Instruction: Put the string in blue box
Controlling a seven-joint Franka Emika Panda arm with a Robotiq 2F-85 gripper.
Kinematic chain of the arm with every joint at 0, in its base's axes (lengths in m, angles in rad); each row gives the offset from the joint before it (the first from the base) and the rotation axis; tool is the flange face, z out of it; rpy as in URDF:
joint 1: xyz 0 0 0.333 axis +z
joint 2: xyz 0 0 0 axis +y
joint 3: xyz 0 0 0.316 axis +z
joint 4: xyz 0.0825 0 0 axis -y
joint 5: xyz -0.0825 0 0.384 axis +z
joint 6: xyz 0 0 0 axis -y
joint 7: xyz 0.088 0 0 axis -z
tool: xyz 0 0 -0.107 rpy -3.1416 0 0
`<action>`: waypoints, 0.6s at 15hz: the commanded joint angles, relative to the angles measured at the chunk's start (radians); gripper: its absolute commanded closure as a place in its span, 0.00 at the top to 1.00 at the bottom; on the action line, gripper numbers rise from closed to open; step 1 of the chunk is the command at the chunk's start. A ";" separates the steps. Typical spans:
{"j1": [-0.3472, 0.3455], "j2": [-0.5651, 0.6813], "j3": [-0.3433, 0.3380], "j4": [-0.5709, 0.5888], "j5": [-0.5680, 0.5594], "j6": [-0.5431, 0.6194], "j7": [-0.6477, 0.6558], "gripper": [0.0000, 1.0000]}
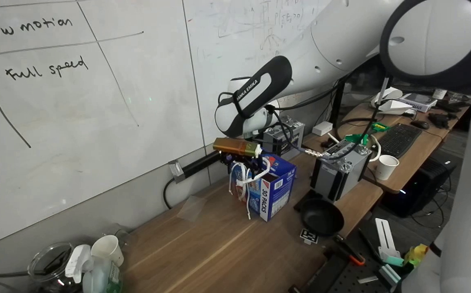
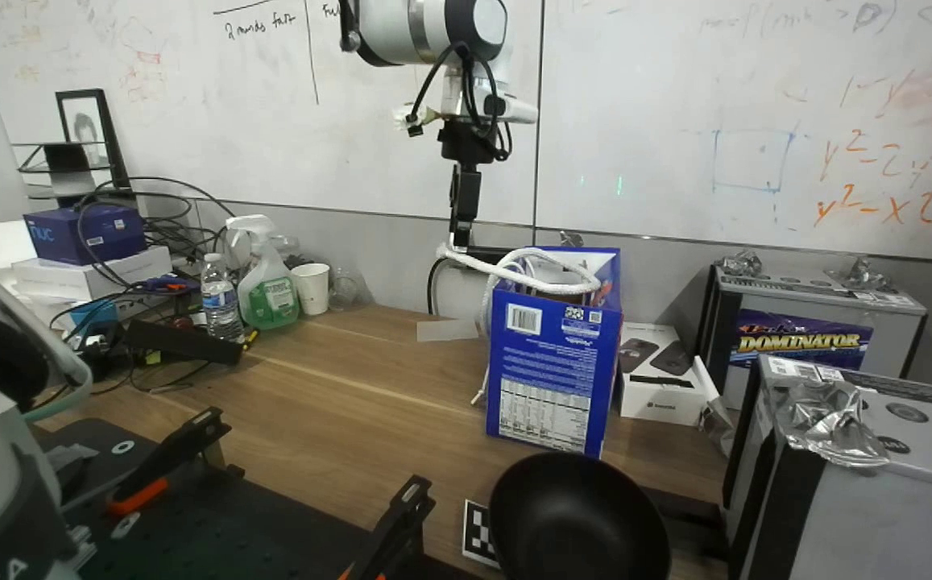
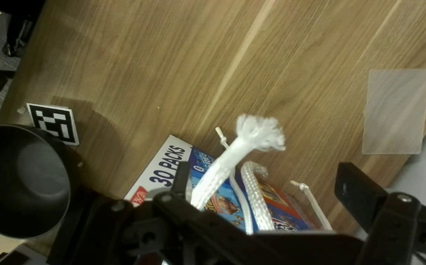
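The blue box stands upright on the table with its top open; it also shows in an exterior view and in the wrist view. The white string lies in loops across the box top, and several ends hang outside over its printed side. A frayed end sticks up beside one finger in the wrist view. My gripper is open, its fingers wide apart, just above the string at the box's edge. How much string lies inside the box is hidden.
A black pan stands close to the box. Grey-black equipment boxes and a white carton stand beside it. A clear sheet lies on the table. The whiteboard wall is behind. A spray bottle and cup stand further off.
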 commanded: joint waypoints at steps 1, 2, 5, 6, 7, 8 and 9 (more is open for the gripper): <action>-0.031 0.051 -0.011 0.068 0.067 -0.051 0.032 1.00; -0.038 0.061 -0.013 0.074 0.083 -0.057 0.033 1.00; -0.056 0.080 -0.015 0.094 0.121 -0.088 0.031 1.00; -0.061 0.087 -0.013 0.103 0.136 -0.103 0.026 1.00; -0.065 0.089 -0.012 0.108 0.145 -0.119 0.023 1.00; -0.067 0.093 -0.011 0.114 0.157 -0.133 0.024 1.00; -0.070 0.098 -0.009 0.120 0.169 -0.149 0.020 1.00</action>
